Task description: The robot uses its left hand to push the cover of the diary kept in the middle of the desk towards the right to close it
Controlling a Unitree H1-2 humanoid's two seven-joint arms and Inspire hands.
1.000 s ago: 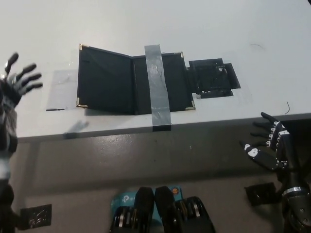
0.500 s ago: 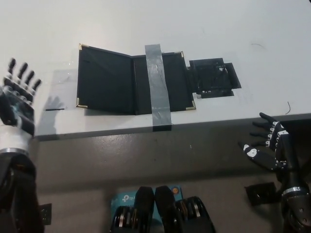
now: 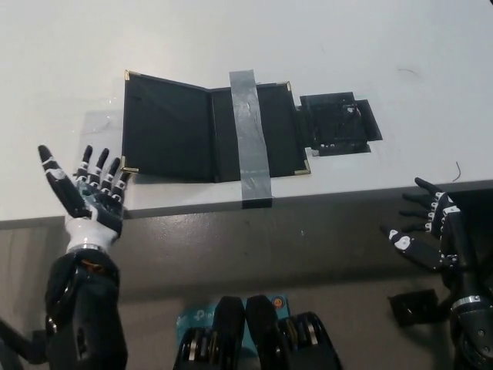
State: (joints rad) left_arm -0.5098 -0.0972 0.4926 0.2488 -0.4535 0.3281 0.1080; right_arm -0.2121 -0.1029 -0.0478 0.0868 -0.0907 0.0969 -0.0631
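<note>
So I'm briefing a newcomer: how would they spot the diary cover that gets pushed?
On the white desk, find the open black diary held down by a grey tape strip. The cover is its left flap, beside the left hand. It alone is untaped, with brass corners on its left edge.

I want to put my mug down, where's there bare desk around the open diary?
Bare desk lies behind the diary and at far right beyond the black taped patch. The near-left corner is crowded: the open left hand sits beside the diary's cover.
</note>
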